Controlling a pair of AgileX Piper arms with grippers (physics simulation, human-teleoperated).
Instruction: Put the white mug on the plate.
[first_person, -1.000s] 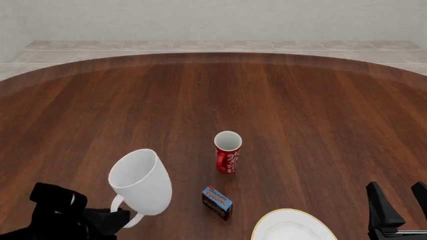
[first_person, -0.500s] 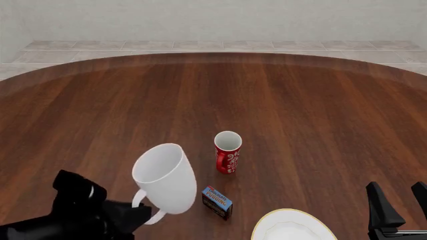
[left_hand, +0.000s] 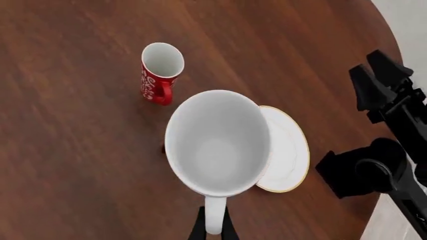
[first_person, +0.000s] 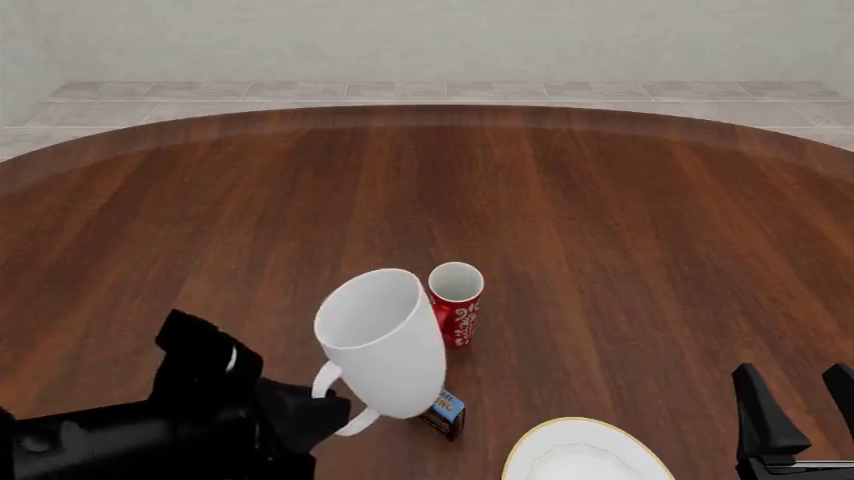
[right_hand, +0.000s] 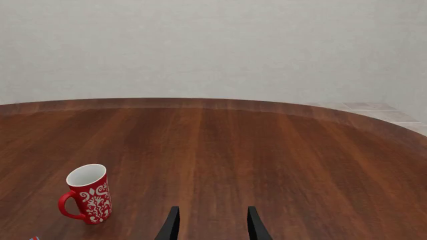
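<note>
white and glossy, the white mug fills the left wrist view, its mouth open toward the camera and its loop handle pinched between the dark fingers of the left gripper. behind it the plate shows as a crescent past the mug's rim, so from this angle the mug already overlaps part of it. the red mug stands upright beyond, apart from both, and the right arm waits off to one side.

in the front view the white mug hangs clear of the table, tilted, carried by its handle in the left gripper. a second ago it was well toward the table's left side; now it has travelled rightward and sits just in front of the red mug, partly hiding the small blue box. the plate lies at the near edge, right of centre, with the mug not yet over it. i judge the carry about two thirds done; the rest is a short move right and toward the near edge, then levelling and lowering.

in the right wrist view the right gripper rests with fingers spread and empty, the red mug ahead of it.
</note>
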